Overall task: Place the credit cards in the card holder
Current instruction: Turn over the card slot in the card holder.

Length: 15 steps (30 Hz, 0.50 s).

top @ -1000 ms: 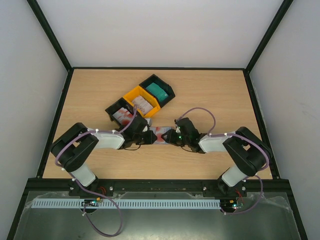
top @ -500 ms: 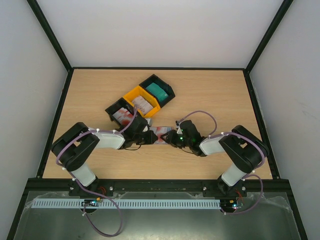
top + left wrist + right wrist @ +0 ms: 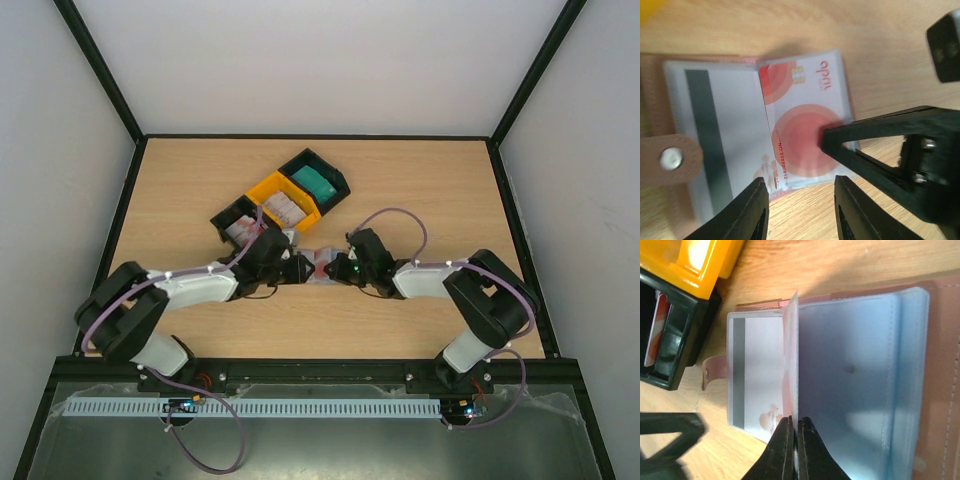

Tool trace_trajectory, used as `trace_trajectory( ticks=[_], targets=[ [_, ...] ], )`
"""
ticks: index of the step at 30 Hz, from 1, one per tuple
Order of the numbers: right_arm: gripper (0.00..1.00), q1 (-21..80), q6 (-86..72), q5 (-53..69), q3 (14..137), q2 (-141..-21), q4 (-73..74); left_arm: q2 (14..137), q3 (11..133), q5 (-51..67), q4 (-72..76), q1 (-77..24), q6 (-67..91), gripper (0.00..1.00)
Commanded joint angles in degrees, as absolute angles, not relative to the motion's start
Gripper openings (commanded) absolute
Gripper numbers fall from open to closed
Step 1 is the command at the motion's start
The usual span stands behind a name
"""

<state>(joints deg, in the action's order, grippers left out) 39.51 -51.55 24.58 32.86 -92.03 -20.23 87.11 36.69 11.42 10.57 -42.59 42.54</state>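
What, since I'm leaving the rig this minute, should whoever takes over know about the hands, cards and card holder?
Left hand: open, gripping nothing, at the edge of the pinkish-brown leather folding card holder.
Right hand: shut on a clear pocket page of it.
Holder lies open on the wooden table between both hands.
Done: a red-and-white plastic card and a white card with a dark stripe appear pocketed.
Left: more cards lie in the black plastic tray, the yellow plastic tray and the farther black tray.
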Motion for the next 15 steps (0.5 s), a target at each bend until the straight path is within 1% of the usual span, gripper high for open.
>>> trace_trajectory(
  ticks=[1,6,7,8,12,15],
  targets=[
    [0.02,39.49,-44.97,16.7,38.1,-91.03,-1.2,80.65,36.74,4.79,5.3,-42.26,42.23,0.39],
    [0.02,39.71,-44.38,15.33,42.69,-93.58,5.09,76.07,35.5,1.6,3.0,-40.98,42.94,0.42],
    [0.04,39.97,-44.47,15.21,43.64,-94.23,5.84,75.37,35.28,1.5,2.7,-40.58,43.05,0.42],
    [0.08,40.22,-44.46,14.92,44.43,-94.67,6.31,75.02,35.15,1.49,2.29,-40.11,43.13,0.43],
    [0.26,41.54,-45.12,15.37,46.86,-94.64,5.74,73.92,34.83,1.56,0.86,-38.51,42.95,0.45],
    [0.31,42.28,-45.96,17.37,47.81,-94.01,3.94,73.4,34.63,1.99,0.18,-37.45,42.57,0.45]
  ],
)
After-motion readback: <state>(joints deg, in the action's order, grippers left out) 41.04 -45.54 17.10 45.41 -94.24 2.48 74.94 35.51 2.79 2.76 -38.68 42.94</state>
